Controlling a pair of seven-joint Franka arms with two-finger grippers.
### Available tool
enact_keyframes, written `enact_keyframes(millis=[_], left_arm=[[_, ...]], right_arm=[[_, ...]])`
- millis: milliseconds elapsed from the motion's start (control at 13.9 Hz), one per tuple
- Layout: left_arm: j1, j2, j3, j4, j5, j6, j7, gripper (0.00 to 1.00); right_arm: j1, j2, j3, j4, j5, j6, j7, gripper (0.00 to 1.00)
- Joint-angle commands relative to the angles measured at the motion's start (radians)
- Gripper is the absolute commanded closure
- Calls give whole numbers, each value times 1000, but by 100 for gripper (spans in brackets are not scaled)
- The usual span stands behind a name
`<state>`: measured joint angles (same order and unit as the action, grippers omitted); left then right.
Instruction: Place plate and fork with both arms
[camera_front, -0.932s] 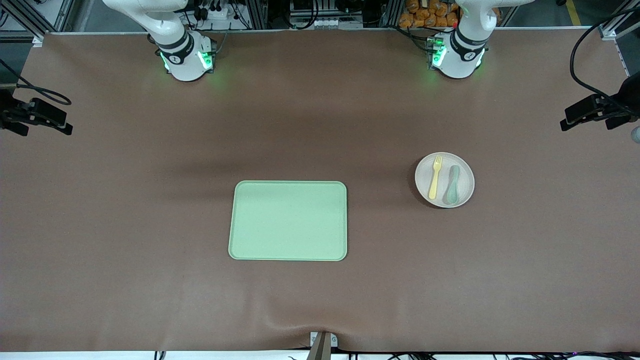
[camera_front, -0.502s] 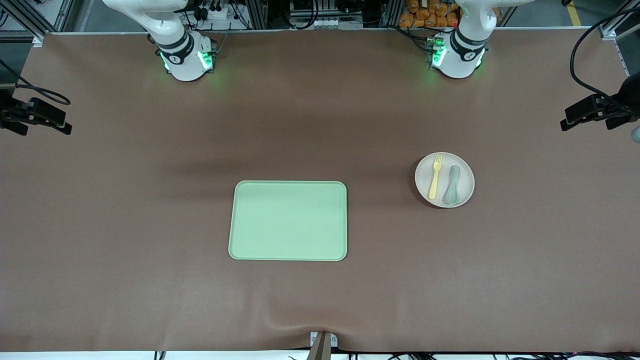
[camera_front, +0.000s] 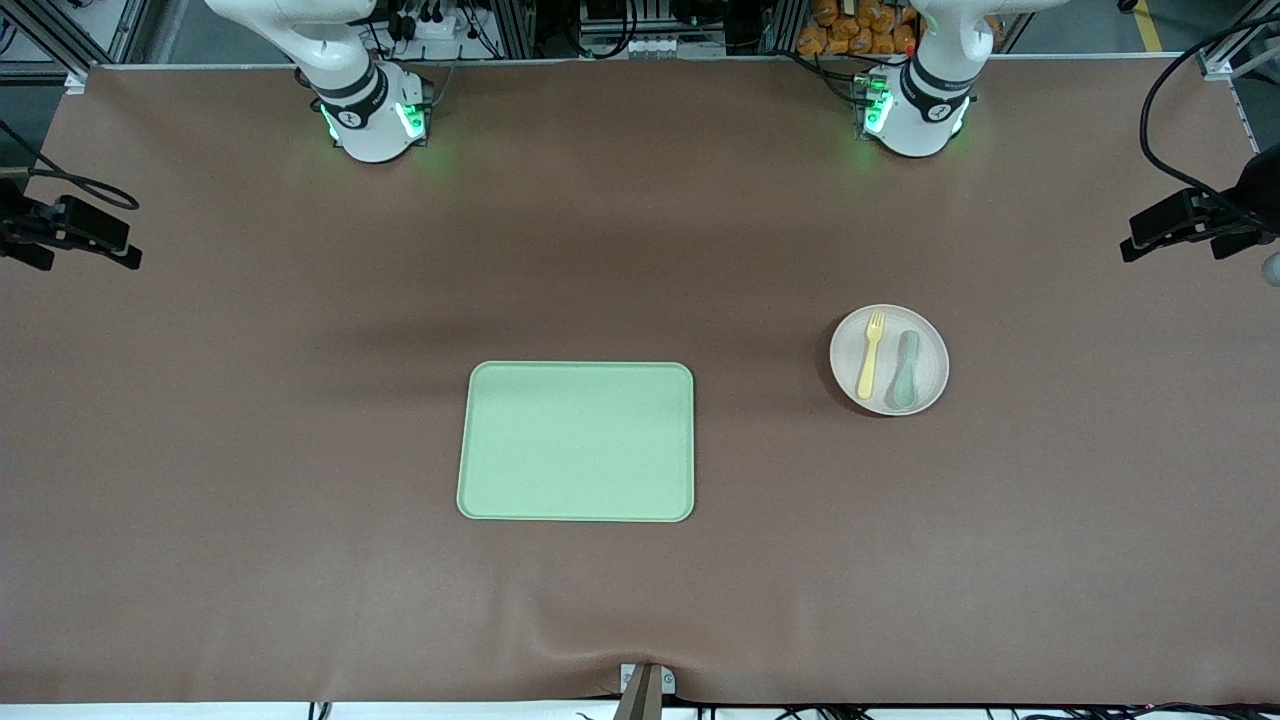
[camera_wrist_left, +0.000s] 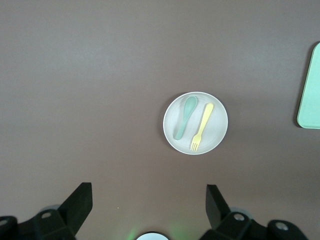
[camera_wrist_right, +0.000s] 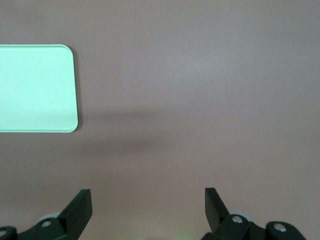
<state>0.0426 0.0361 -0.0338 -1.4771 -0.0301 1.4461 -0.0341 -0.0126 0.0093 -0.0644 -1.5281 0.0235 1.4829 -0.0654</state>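
A wide brown counter (camera_front: 300, 420) carried a rectangular light-green plastic tray (camera_front: 576, 441) near its middle. Toward the left arm's end lay a round, shallow, off-white speckled plate (camera_front: 925, 385), well apart from the tray. On the plate rested a small pale-yellow plastic fork (camera_front: 870, 354) and, just beside it, a grey-green spoon (camera_front: 905, 370) of similar length, the two lying roughly parallel and seemingly not touching.

Both arms waited high near their bases. The left pincer (camera_wrist_left: 149, 200) hung released over bare counter, jaws spread wide and holding nothing, with the plate in sight ahead of it. The right pincer (camera_wrist_right: 148, 202) was likewise released and empty, over bare counter near a corner of the tray.

Nothing had yet been moved. The risks ahead looked plain: the fork and spoon lay so close that jaws reaching for the fork could nudge or catch the spoon instead. The plate's low rim offered little to grip, so it could slip or tilt, spilling the cutlery. Two arms converging on one small plate could also collide.
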Motion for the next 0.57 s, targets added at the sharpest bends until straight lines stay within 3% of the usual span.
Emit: enact_keyframes(millis=[0,502], left_arm=[[11,1,-5,0,-10,-7,13,0],[8,134,-1,6,-7,39,2,0]], right_arm=[[-12,-6,5,3,3,0,-7,0],[-10,-8,5,3,4,-7,-5,0]])
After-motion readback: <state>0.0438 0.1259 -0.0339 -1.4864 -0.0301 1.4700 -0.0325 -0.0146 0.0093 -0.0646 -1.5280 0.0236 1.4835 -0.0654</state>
